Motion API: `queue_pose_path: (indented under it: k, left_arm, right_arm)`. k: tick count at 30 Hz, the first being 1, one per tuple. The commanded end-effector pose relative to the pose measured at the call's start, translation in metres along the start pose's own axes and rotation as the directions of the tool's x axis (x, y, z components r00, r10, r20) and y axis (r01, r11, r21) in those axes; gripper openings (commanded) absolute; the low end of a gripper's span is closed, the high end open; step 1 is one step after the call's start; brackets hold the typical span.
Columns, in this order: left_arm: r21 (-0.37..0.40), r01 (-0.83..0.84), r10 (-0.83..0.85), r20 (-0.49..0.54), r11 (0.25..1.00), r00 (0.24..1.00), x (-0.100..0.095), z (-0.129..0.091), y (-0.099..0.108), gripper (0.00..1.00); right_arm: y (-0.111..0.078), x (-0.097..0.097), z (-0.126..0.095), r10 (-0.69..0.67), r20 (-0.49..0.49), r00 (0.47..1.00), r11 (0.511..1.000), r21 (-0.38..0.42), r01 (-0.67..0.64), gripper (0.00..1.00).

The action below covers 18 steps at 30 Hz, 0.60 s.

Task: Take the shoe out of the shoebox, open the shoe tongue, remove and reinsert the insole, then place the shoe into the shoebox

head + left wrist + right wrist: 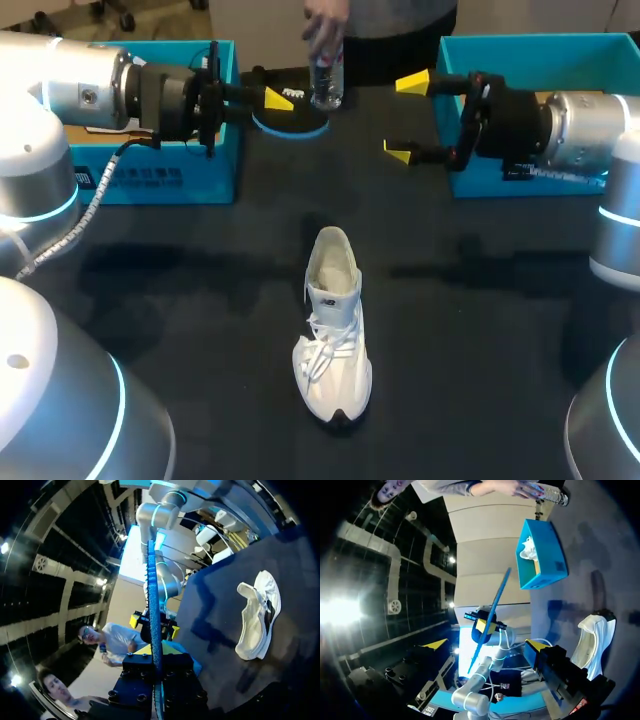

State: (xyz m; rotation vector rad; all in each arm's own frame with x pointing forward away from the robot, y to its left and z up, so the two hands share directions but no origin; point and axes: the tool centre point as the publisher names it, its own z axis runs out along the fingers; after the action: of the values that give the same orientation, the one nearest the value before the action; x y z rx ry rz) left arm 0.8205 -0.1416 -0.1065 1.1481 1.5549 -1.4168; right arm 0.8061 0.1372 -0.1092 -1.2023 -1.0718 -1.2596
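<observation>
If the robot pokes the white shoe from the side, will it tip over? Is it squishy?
It might tip rather than slide: the shoe stands upright on a narrow sole. Its top probably squashes easily, since the collar gapes and the laces lie loose. It is likely light too: the left hand holds its insole.

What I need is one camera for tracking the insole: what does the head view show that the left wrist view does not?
Only the head view: the left box and the insole seen on its flat face. Only the left wrist view: the insole's ridged blue edge, upright between the fingers of the left tool. Both: the shoe standing on the table, and the right arm.
</observation>
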Motion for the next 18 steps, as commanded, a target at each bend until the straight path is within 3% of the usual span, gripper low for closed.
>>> queue_pose_path:
  k: [1,3,4,14,18]
  left_arm:
    - [0.028,-0.125,0.122,0.088,0.992,0.989,0.01,0.004,-0.001,0.0]
    - [-0.051,-0.184,0.188,0.106,0.982,0.976,0.011,0.003,-0.003,0.0]
    - [-0.133,-0.244,0.254,0.069,0.961,0.965,0.01,0.0,-0.007,0.0]
    - [-0.133,-0.244,0.254,0.069,0.961,0.965,0.01,0.0,-0.007,0.0]
    - [-0.132,-0.28,0.286,0.032,0.951,0.958,0.011,0.015,0.009,0.0]
  right_arm:
    - [0.0,-0.001,0.001,0.0,0.001,1.0,1.0,-0.001,0.0,1.0]
    - [0.0,-0.001,0.001,0.0,0.001,1.0,1.0,-0.001,0.0,1.0]
    - [0.0,-0.001,0.001,0.0,0.001,1.0,1.0,-0.001,0.0,1.0]
    - [0.0,-0.001,0.001,0.0,0.001,1.0,1.0,-0.001,0.0,1.0]
    - [0.001,-0.002,0.001,-0.01,0.012,1.0,1.0,0.002,0.01,1.0]
